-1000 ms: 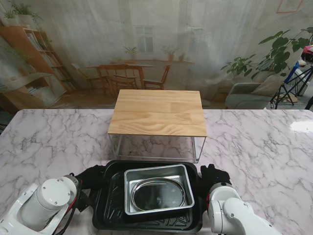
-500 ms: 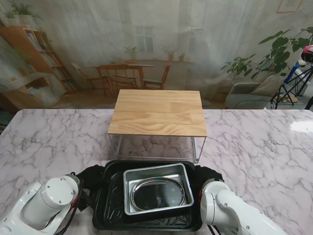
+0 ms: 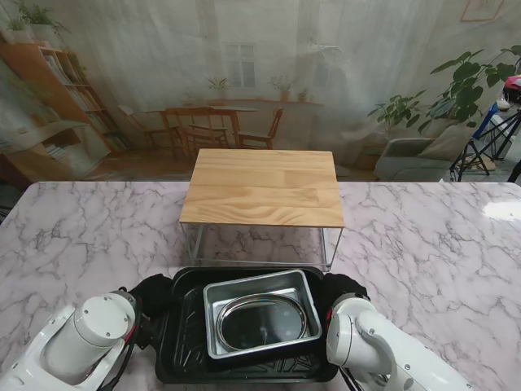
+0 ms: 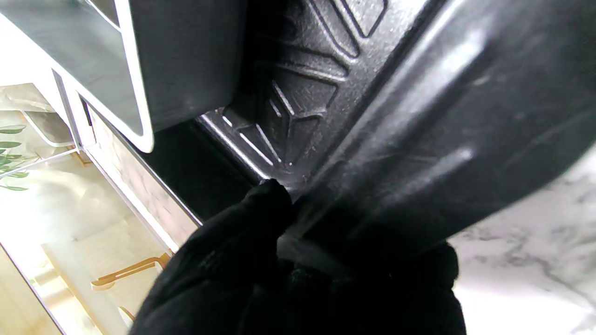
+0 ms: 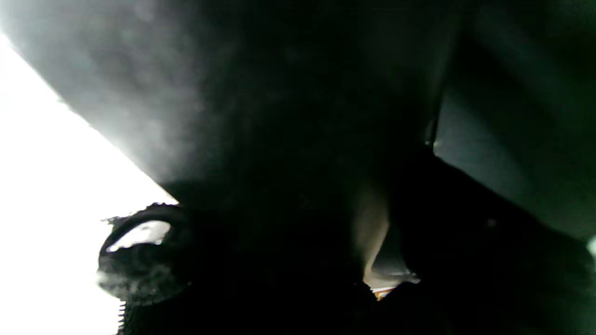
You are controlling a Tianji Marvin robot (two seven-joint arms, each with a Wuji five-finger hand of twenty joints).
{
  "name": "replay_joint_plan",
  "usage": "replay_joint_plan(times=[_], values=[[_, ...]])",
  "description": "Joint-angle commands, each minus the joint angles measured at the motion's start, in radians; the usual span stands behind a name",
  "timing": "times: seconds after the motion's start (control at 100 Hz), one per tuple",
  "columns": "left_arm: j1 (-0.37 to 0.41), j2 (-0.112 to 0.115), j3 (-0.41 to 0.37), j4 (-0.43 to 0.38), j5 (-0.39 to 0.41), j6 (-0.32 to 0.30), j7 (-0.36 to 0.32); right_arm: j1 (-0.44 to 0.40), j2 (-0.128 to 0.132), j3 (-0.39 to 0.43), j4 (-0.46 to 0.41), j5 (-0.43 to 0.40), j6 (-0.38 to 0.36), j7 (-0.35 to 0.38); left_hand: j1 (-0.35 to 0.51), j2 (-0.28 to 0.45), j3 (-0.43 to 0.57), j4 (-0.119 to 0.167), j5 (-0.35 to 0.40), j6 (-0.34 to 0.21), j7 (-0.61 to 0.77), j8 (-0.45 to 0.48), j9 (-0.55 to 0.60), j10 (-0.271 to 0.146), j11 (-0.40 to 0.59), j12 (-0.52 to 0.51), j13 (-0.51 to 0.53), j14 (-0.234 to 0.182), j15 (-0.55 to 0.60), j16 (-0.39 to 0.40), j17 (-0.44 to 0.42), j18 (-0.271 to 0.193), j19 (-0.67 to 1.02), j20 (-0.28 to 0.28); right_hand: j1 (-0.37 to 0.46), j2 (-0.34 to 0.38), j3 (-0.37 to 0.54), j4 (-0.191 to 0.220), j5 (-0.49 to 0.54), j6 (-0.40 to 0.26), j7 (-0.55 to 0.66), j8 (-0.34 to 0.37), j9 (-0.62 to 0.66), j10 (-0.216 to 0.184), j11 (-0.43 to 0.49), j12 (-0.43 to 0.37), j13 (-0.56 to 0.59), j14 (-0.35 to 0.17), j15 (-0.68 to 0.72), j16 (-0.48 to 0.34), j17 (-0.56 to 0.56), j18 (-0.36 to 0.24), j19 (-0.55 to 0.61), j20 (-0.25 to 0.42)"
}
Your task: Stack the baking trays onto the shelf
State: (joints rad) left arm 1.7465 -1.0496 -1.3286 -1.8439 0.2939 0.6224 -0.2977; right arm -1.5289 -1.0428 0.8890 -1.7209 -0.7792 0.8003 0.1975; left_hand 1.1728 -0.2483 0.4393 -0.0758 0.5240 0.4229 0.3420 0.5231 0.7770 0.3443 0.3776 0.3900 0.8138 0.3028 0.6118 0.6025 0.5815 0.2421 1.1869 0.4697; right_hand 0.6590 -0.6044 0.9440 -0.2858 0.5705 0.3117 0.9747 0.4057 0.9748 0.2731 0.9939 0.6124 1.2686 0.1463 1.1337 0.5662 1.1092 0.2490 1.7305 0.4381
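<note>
From the stand, the black baking tray (image 3: 175,342), carrying the silver tray (image 3: 260,314) with an oval dish (image 3: 262,320) inside, is sitting on the tabletop (image 3: 423,236) just nearer to me than the shelf (image 3: 264,187). The right hand (image 3: 346,287) has been closing in against the tray's right edge over the last second; the left hand (image 3: 151,293) is staying on the left edge, so a two-handed lift looks ready.

The left wrist view is showing the fingers (image 4: 260,214) pinching the black rim.

The right wrist view is too dark; I cannot tell its finger state.
</note>
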Motion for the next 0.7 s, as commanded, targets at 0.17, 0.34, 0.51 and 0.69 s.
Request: replay_joint_plan(times=[0.17,0.34,0.51,0.69], values=[[0.017,-0.029,0.022,0.007,-0.03,-0.024,0.012,-0.041,-0.017,0.012,-0.007,0.019,-0.029,-0.001,0.118,0.044,0.178,0.005,0.283,-0.22,0.078,-0.019,0.054,-0.039,-0.004,0.049,0.011,0.057,0.034,0.013,0.034,-0.032,0.031,-0.027,0.252,0.03,0.305,0.035,0.111,-0.261,-0.012,0.025,0.024,-0.002,0.031,0.035,0.039,0.014,0.13,0.029,0.054,-0.16,0.129,0.034],[0.021,-0.037,0.023,0.011,-0.069,-0.027,0.032,-0.031,-0.015,-0.001,0.005,0.021,-0.009,-0.001,0.084,0.074,-0.099,0.049,0.092,-0.301,-0.094,-0.155,0.023,-0.022,-0.036,0.057,0.005,0.051,0.021,-0.005,0.02,-0.05,0.021,-0.031,0.249,0.042,0.291,0.041,0.098,-0.254,-0.028,0.018,0.019,-0.005,0.011,0.033,0.038,0.027,0.111,0.019,0.051,-0.141,0.115,0.032],[0.023,-0.033,0.019,0.006,-0.071,-0.038,0.018,-0.028,-0.013,-0.007,0.004,0.022,-0.004,0.006,-0.012,0.09,-0.351,0.078,0.012,-0.241,-0.133,-0.196,-0.013,0.002,-0.03,-0.024,-0.021,0.073,0.011,-0.015,-0.012,-0.032,0.015,-0.019,0.248,0.055,0.277,0.044,0.084,-0.242,-0.037,0.009,0.014,-0.005,-0.001,0.027,0.037,0.034,0.101,0.014,0.049,-0.13,0.109,0.03],[0.028,-0.028,0.01,0.0,-0.082,-0.053,-0.006,-0.026,-0.012,-0.009,0.005,0.019,-0.005,0.01,-0.02,0.081,-0.398,0.083,0.001,-0.214,-0.148,-0.198,-0.032,0.009,-0.033,-0.029,-0.048,0.081,0.012,-0.016,-0.047,-0.025,0.021,0.0,0.247,0.061,0.269,0.047,0.082,-0.242,-0.037,0.005,0.011,-0.006,-0.005,0.023,0.036,0.039,0.094,0.01,0.048,-0.122,0.103,0.028]])
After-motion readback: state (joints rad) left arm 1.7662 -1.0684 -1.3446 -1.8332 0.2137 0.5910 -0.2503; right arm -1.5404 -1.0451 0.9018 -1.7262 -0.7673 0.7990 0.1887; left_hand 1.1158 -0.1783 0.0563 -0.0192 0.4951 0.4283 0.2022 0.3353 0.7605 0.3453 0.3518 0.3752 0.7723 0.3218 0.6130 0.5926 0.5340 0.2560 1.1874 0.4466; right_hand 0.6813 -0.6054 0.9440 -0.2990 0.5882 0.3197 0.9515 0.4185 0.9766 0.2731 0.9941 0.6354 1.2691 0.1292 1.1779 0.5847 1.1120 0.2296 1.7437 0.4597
